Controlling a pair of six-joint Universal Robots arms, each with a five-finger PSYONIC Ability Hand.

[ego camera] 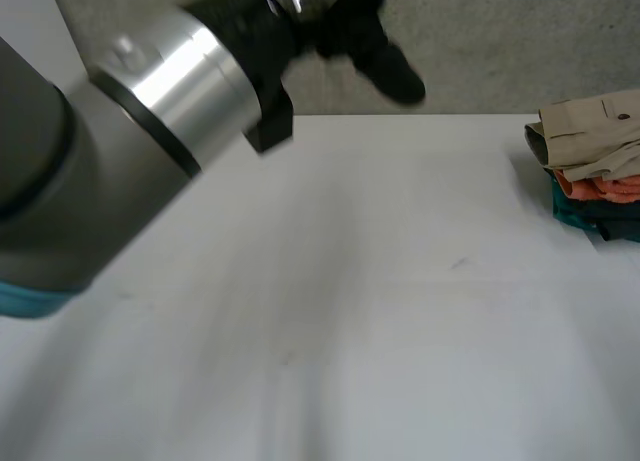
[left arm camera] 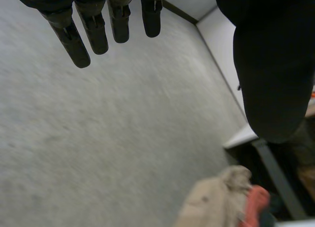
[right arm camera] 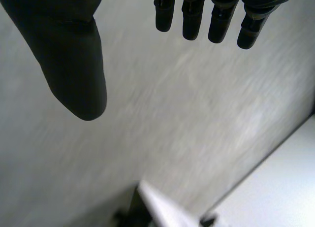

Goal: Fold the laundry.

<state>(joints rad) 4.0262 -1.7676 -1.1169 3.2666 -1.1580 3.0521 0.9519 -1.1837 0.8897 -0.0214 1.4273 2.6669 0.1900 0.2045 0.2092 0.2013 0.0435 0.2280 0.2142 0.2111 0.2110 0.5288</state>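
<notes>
The left arm [ego camera: 60, 181] is a thick grey tube with a bright polished metal ring [ego camera: 185, 81] near the wrist and a light-blue cap [ego camera: 30, 299] at its joint. A black block [ego camera: 268, 116] sits past the ring. The left hand [ego camera: 375, 41] is matt black, its fingers [left arm camera: 74, 40] slim, ribbed rods with rounded tips, its thumb [left arm camera: 268, 64] broad and smooth. The right hand [right arm camera: 74, 54] is black too, with the same ribbed fingers [right arm camera: 192, 20].

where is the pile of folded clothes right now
In the head view the pile of folded clothes sits at the right side of the white table, near its far edge, beige on top of orange and teal.
</notes>
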